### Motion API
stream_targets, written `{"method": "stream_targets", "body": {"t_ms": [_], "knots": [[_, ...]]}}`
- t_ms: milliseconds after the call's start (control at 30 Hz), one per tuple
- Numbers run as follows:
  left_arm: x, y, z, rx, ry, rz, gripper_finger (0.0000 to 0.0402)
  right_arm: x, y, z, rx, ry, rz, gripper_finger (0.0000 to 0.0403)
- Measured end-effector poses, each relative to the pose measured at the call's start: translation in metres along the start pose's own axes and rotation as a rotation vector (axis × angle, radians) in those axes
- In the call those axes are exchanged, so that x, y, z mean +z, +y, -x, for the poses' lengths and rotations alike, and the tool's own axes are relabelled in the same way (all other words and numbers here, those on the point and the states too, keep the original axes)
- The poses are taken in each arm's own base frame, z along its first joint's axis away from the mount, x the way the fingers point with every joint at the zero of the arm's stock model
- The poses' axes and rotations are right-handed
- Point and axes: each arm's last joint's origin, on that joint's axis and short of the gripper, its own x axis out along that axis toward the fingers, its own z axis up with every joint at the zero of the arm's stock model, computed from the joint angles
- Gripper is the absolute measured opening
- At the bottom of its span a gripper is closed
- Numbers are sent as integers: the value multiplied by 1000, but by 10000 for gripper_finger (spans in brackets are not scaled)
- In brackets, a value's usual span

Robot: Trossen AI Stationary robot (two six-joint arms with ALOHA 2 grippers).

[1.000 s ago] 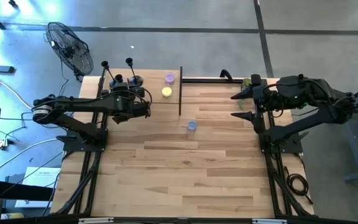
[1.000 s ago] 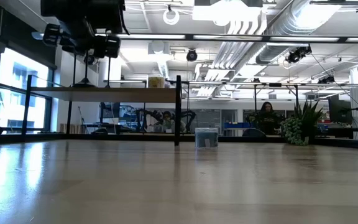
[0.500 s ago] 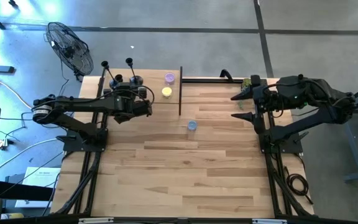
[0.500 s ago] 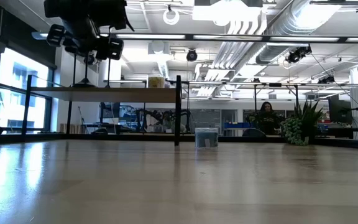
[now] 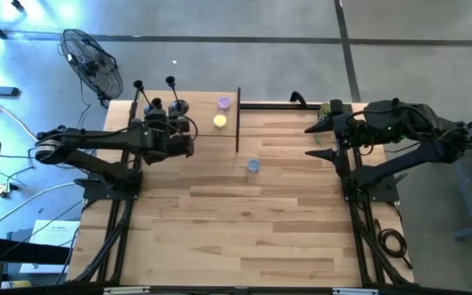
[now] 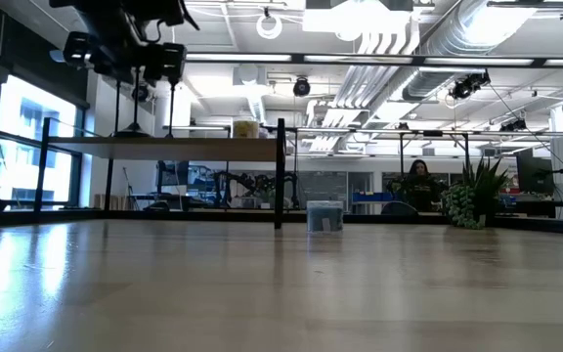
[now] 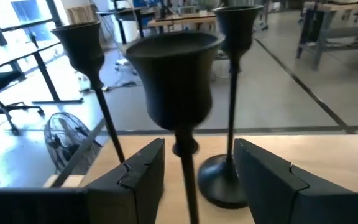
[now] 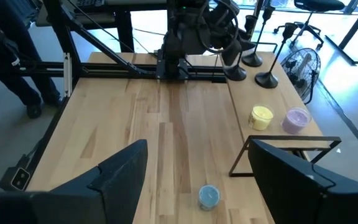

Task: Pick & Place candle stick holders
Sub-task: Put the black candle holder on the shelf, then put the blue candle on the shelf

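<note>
Candle stick holder [image 7: 178,93] between left pincer [image 7: 207,171] fingers.

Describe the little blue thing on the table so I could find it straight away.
Start at the wooden table and find the thin black upright frame standing near the middle of its far edge. The blue candle sits alone on the bare wood just in front of that frame's near end. Its two neighbours, a yellow candle and a purple candle, sit together further back on the frame's left.
</note>
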Motion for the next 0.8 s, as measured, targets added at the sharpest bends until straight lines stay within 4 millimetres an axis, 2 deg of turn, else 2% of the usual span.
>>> {"method": "stream_targets", "body": {"t_ms": [500,800], "knots": [[-8,-3,34,-201,102,-37,186,0,2,0,55,1,11,275],[-7,1,35,-183,54,-68,186,0,3,0,104,3,-19,275]]}}
